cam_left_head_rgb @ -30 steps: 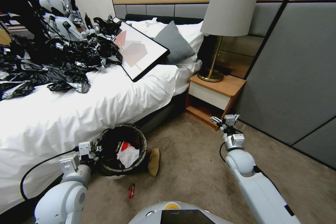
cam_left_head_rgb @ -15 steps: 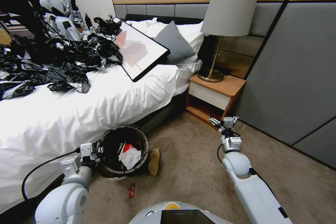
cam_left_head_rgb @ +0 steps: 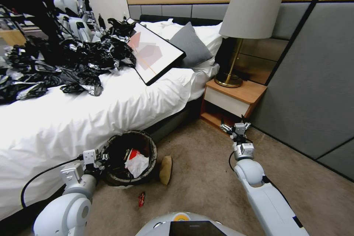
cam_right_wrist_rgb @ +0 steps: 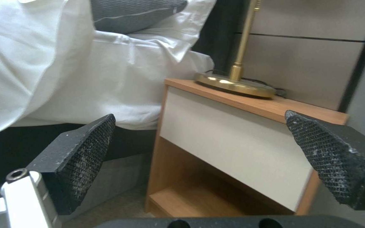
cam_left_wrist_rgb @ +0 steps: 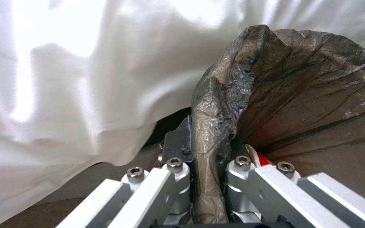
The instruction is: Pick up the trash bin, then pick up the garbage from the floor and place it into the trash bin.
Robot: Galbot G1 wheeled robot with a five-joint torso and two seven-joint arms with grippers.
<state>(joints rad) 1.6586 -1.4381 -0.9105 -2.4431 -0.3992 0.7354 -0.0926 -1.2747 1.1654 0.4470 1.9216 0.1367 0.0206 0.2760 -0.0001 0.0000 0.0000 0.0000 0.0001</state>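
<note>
- Your left gripper [cam_left_head_rgb: 100, 158] is clamped tight on the near rim of the trash bin [cam_left_head_rgb: 129, 158], and the left wrist view shows the fingers [cam_left_wrist_rgb: 178, 148] pinching a fold of the dark bag liner [cam_left_wrist_rgb: 301, 91] between them.
- Look at the bin: it hangs upright from your left gripper, right against the side of the bed [cam_left_head_rgb: 92, 114], with a white tissue [cam_left_head_rgb: 137, 164] and a red-and-white wrapper [cam_left_head_rgb: 132, 153] lying inside.
- Just beside the bin you've got a brown cardboard piece [cam_left_head_rgb: 165, 169] on the floor, leaning near its wall.
- Closer to you, a small red wrapper [cam_left_head_rgb: 141, 199] lies on the carpet, apart from the bin.
- Your right gripper [cam_left_head_rgb: 234, 127] hangs in the air in front of the nightstand [cam_left_head_rgb: 234, 97], pads [cam_right_wrist_rgb: 81, 158] spread wide, holding nothing.
- On that nightstand stands a lamp [cam_left_head_rgb: 250, 25] with a brass base.
</note>
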